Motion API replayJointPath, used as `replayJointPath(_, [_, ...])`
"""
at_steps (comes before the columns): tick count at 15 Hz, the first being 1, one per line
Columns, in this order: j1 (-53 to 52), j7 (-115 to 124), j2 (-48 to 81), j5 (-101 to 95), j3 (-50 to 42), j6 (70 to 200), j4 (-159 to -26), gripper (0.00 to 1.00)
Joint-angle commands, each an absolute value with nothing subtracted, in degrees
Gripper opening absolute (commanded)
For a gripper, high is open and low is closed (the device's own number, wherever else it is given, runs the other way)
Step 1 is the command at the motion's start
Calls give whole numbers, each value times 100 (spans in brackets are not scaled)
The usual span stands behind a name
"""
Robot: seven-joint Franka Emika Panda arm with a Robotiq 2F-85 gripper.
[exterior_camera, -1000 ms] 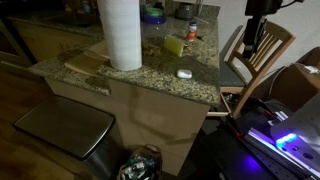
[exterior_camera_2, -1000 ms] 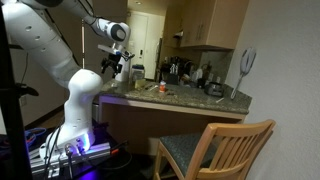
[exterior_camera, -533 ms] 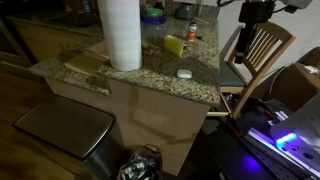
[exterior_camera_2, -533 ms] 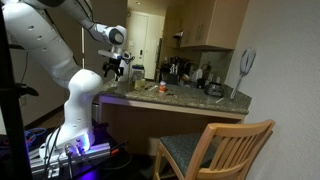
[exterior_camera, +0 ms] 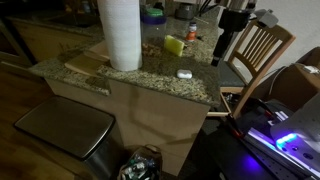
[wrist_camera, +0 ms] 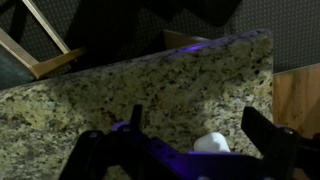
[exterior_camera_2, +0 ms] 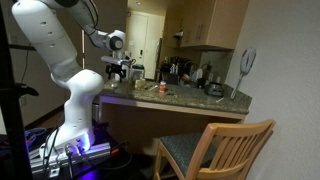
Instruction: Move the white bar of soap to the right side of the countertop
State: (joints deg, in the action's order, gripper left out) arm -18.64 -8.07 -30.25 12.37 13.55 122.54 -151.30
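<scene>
White bar of soap point(exterior_camera: 184, 73): lies flat on the speckled granite table point(exterior_camera: 150, 80), close to the rounded front edge, with nothing touching it. In the wrist view the soap point(wrist_camera: 212, 143) is a pale lump at 5 o'clock of the picture. Its lower part is hidden by the dark gripper body, and it sits in the gap between the two fingers point(wrist_camera: 263, 130).

Jaws: wide apart, holding nothing, clear of the soap. In an exterior view I read them as hanging over the table's end under the arm point(exterior_camera: 236, 14), at about 2 o'clock from the soap and not touching it.

Around the soap, same view:
- Yellow-green sponge point(exterior_camera: 174, 45) at 11 o'clock, apart from the soap.
- Tall white paper-towel roll point(exterior_camera: 122, 35) upright at 10 o'clock, well apart, with a light wooden cutting board point(exterior_camera: 85, 63) at its foot. I cannot tell whether the roll stands on the board or just beside it.
- Wooden chair point(exterior_camera: 256, 52) at 2 o'clock, beyond the table's end and behind the jaws.
- Metal bin point(exterior_camera: 65, 130) on the floor at 7 o'clock.

In the other exterior view the white arm point(exterior_camera_2: 50, 45) arches over the table point(exterior_camera_2: 185, 100) at its 9 o'clock end. The soap is too small to make out there. The chair point(exterior_camera_2: 215, 148) stands in front at 5 o'clock.
</scene>
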Motion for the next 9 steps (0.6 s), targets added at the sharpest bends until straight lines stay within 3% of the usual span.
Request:
replayJointPath(1, [-1964, -807, -2984, 1208, 1271, 12262, -15118, 100])
replayJointPath(9, [-2068, -1185, -2966, 1119, 1227, 13286, -15248, 100])
